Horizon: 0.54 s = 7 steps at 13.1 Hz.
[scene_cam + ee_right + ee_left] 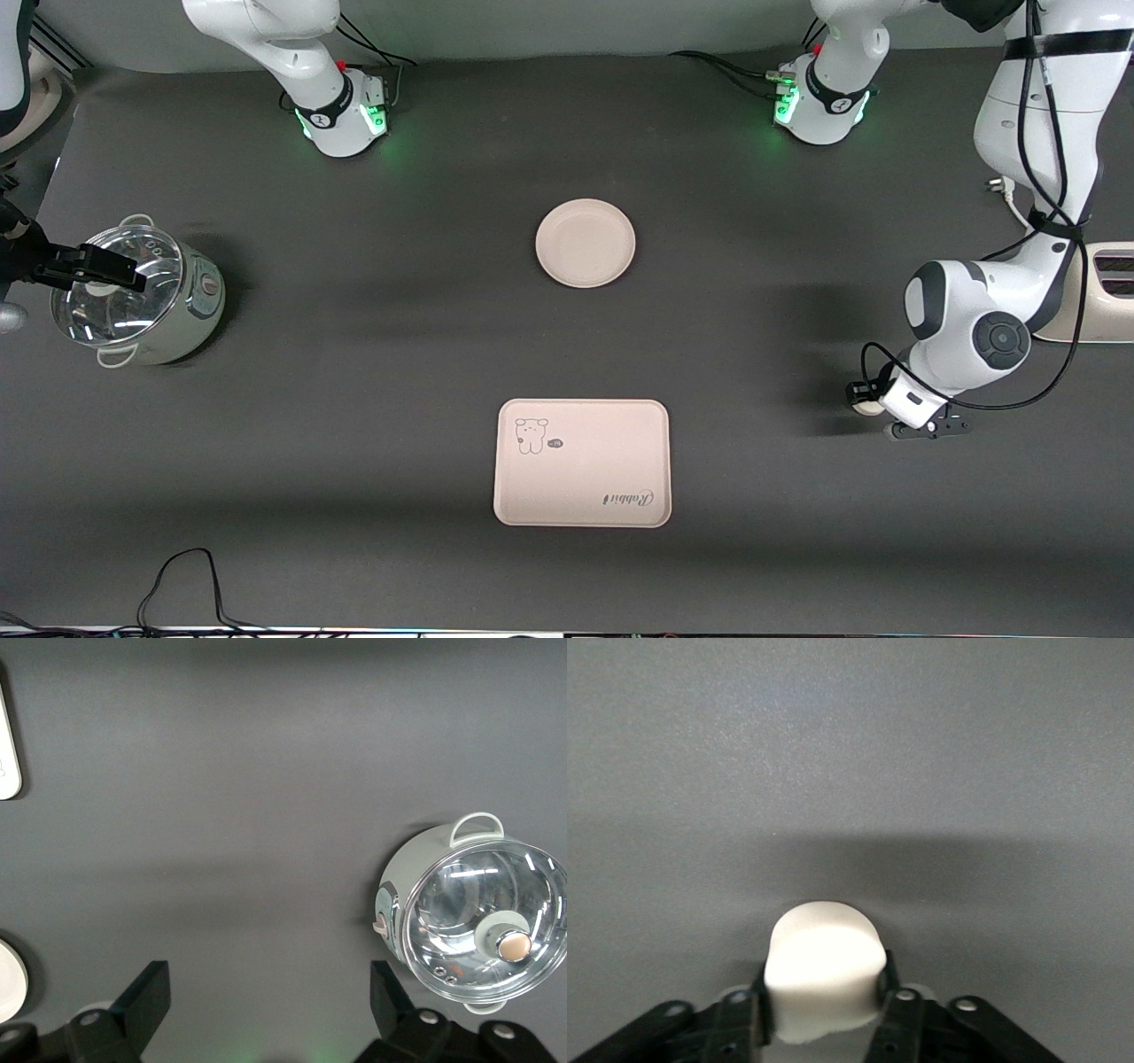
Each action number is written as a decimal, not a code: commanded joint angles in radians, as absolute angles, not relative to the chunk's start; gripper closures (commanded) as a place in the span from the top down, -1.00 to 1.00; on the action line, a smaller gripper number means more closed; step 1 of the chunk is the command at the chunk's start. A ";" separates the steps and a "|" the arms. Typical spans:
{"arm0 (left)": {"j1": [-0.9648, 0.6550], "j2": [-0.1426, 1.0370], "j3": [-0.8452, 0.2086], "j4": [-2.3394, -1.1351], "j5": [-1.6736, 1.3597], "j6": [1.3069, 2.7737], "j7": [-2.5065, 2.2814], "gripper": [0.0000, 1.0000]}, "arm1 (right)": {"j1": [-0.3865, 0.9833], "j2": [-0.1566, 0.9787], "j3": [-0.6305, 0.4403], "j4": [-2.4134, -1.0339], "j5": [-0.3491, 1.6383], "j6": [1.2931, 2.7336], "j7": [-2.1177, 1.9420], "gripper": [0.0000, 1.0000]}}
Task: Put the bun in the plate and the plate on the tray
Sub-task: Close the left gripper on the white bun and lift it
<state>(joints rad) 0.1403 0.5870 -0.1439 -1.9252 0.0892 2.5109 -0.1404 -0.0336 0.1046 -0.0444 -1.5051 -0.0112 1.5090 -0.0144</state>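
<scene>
cream-white bun (pixel 824 970), beige bear-printed tray (pixel 582 470)

Even overhead light, front view sharp. Soft arm shadows on the table (pixel 354 567). Bun (pixel 824 970) overexposed up close. Glare on pot lid (pixel 483 926); green glow at the arm bases.

- The bun (pixel 824 970), cream-white and rounded, is clamped between black fingers (pixel 740 1023).
- The plate (pixel 586 243) lies empty, farther than the tray (pixel 582 463).
</scene>
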 commanded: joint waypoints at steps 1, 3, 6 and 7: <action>0.138 0.568 -0.138 -1.930 0.109 2.508 -0.164 -0.40 | -0.038 0.103 -0.040 -1.502 -0.025 1.509 0.003 1.00; 0.138 0.555 -0.138 -1.921 0.109 2.493 -0.166 -0.41 | -0.038 0.103 -0.040 -1.502 -0.025 1.509 0.003 1.00; 0.137 0.505 -0.144 -1.864 0.095 2.354 -0.190 -0.41 | -0.038 0.103 -0.040 -1.502 -0.025 1.509 0.003 1.00; 0.132 0.479 -0.150 -1.859 0.095 2.326 -0.240 -0.41 | -0.038 0.103 -0.040 -1.502 -0.025 1.509 0.003 1.00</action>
<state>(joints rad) 0.1410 0.5460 -0.1438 -1.8685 0.0892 2.4056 -0.1667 -0.0342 0.1046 -0.0445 -1.5051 -0.0112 1.5090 -0.0144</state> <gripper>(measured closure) 0.700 0.000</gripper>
